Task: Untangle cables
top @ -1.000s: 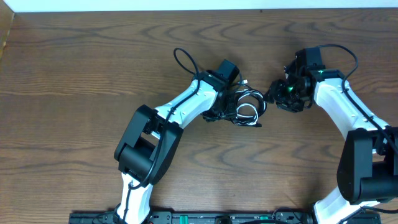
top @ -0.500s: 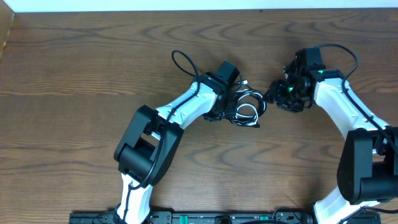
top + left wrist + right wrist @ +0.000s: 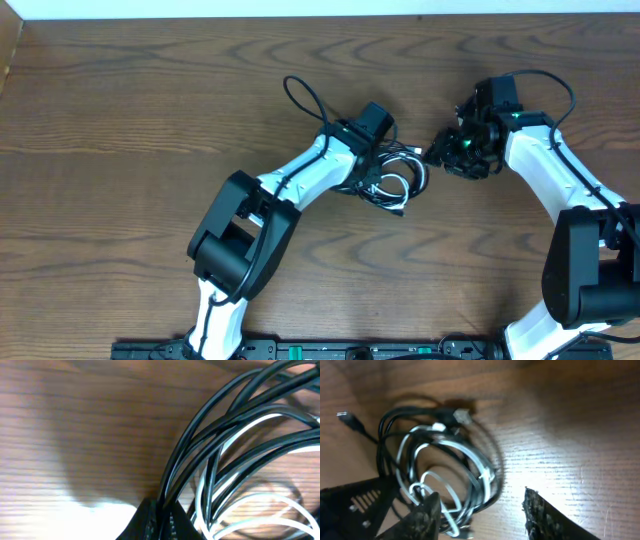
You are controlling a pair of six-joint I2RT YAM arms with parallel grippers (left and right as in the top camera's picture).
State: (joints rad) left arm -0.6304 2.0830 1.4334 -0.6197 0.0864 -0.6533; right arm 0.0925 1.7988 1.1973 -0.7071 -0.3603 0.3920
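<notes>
A brown wood-grain table (image 3: 120,120) fills the overhead view. The white-and-black left arm (image 3: 300,175) reaches from the near edge up toward the middle. The matching right arm (image 3: 545,170) bends in from the near right.

Between the two wrists, just right of centre, the thin black cord (image 3: 200,435) and the thin white cord (image 3: 250,427) lie on the table in one coiled tangle, their loops running through each other.

The left gripper (image 3: 161,517) sits on the left side of the tangle, its fingers pressed together on strands of the black cord. The right gripper (image 3: 481,502) is just right of the tangle, jaws spread, with nothing between them.

A small black plug (image 3: 345,415) sticks out from the coil on a short free end. A pale plug (image 3: 462,414) rests at the edge of the loops.
</notes>
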